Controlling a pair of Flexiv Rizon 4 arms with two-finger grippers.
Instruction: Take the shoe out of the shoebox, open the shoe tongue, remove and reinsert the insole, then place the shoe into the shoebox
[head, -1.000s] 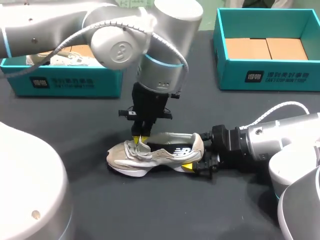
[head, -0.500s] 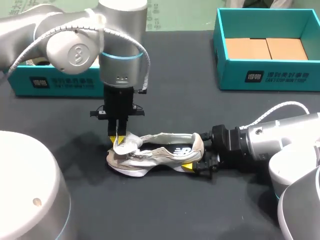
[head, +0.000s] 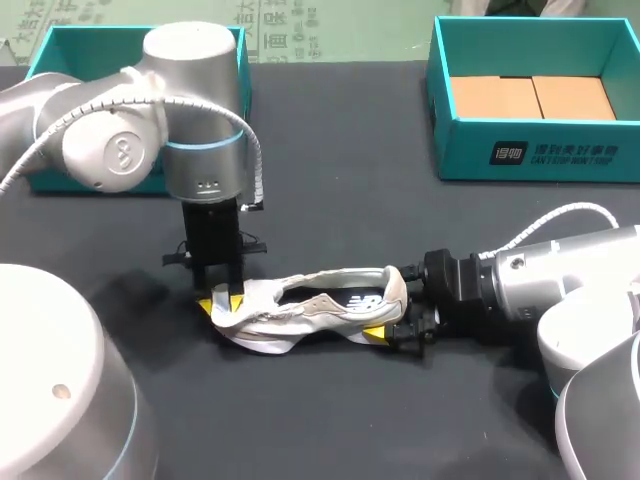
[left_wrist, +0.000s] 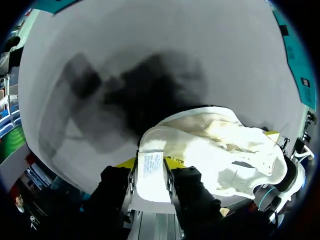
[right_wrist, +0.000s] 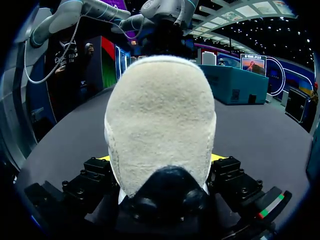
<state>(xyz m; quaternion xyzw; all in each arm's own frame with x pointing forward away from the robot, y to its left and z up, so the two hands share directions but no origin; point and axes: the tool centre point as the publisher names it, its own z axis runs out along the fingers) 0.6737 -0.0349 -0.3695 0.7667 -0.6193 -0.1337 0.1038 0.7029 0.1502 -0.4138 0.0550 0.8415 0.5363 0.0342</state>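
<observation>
Clamped on the tongue (head: 262, 292), the left gripper (head: 222, 300) has pulled it toeward, opening the shoe (head: 320, 312) for insole removal, while the right gripper (head: 385, 330) pinches the heel (head: 398, 288).

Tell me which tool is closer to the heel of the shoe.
Right. The right tool clamps the shoe's heel from both sides. The left tool is at the opposite, toe end of the shoe, pinching the tongue.

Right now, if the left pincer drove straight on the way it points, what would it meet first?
Probably the table: the left pincer points straight down, shut on the shoe tongue, tips low beside the toe of the shoe. Depth is unclear; the toe could touch first.
</observation>
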